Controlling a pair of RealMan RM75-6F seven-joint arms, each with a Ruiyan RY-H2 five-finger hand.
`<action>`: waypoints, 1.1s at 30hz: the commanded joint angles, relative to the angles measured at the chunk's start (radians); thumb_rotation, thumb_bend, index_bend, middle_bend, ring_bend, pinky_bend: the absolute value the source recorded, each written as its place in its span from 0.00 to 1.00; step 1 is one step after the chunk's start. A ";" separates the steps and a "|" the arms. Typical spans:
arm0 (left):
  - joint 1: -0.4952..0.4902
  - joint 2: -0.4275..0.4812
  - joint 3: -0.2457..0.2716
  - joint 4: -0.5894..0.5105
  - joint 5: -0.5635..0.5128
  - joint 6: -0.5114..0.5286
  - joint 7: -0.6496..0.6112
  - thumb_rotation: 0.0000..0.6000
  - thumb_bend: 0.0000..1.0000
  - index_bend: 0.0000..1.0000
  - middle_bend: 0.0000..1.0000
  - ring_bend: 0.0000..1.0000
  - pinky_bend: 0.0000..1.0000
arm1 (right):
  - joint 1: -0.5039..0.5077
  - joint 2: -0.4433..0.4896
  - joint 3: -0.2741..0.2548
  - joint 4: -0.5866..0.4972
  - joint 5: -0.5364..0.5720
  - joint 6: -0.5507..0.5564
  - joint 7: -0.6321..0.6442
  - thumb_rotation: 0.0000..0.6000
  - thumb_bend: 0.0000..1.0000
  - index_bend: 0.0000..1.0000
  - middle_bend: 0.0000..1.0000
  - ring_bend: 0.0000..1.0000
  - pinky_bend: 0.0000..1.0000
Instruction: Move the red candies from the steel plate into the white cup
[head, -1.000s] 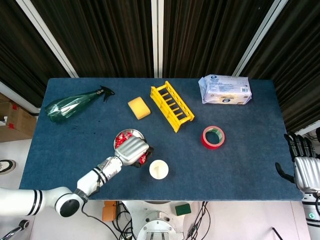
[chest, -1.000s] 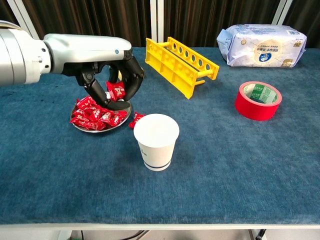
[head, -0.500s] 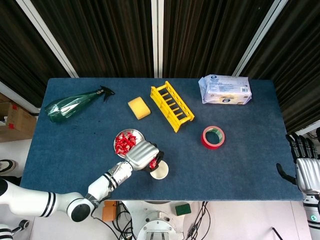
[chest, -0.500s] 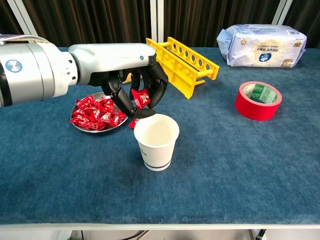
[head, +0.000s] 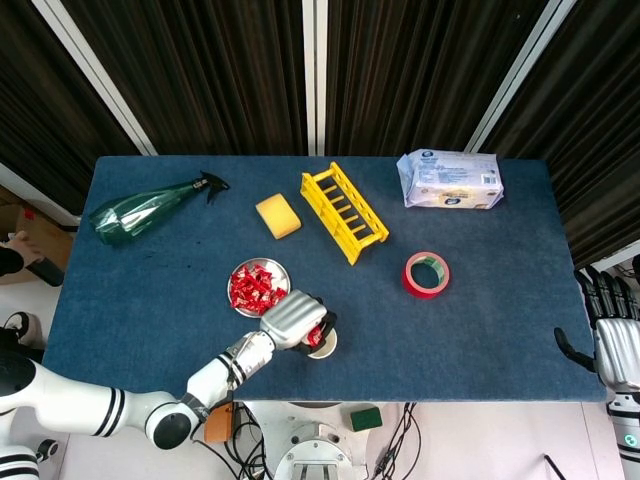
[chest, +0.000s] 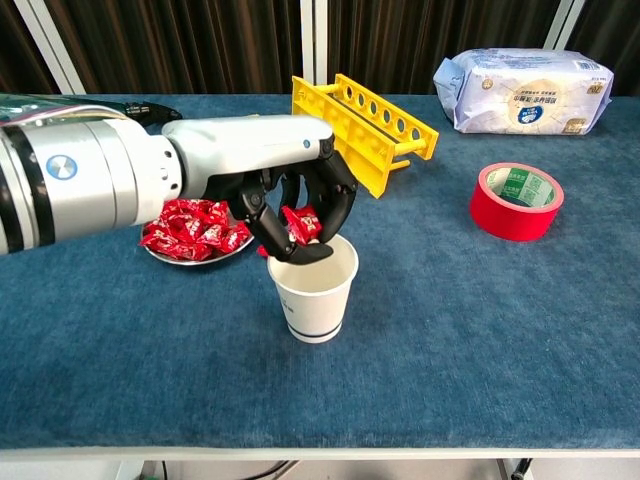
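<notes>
My left hand (chest: 290, 200) (head: 293, 318) hovers over the rim of the white cup (chest: 316, 288) (head: 326, 346) and pinches a red candy (chest: 302, 223) (head: 314, 335) just above the cup's mouth. The steel plate (chest: 160, 256) (head: 280, 271), to the left of the cup, carries a heap of red candies (chest: 193, 222) (head: 255, 287). One loose candy (chest: 263, 251) lies on the cloth between plate and cup, mostly hidden by the hand. My right hand (head: 613, 334) hangs off the table's right edge with fingers spread and nothing in it.
A red tape roll (chest: 516, 200) lies right of the cup. A yellow rack (chest: 360, 128), a yellow sponge (head: 278, 215), a wipes pack (chest: 523, 91) and a green spray bottle (head: 145, 208) stand further back on the blue table (chest: 450, 340).
My left hand has carried the pinched candy rightward from above the plate to over the cup's mouth. The right hand has stayed where it was.
</notes>
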 joint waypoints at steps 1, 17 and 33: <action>-0.001 -0.002 0.002 0.002 0.005 -0.001 -0.003 1.00 0.35 0.57 0.57 0.41 0.51 | 0.000 0.000 0.000 0.000 0.000 -0.001 0.000 1.00 0.30 0.00 0.00 0.00 0.00; 0.020 0.023 0.006 -0.008 0.089 0.025 -0.038 1.00 0.33 0.31 0.41 0.37 0.50 | 0.000 -0.002 0.002 0.001 0.001 -0.001 -0.003 1.00 0.30 0.00 0.00 0.00 0.00; 0.095 0.177 0.068 0.083 -0.020 0.087 0.111 1.00 0.26 0.24 0.26 0.19 0.29 | 0.003 -0.007 0.000 -0.002 0.001 -0.010 -0.017 1.00 0.30 0.00 0.00 0.00 0.00</action>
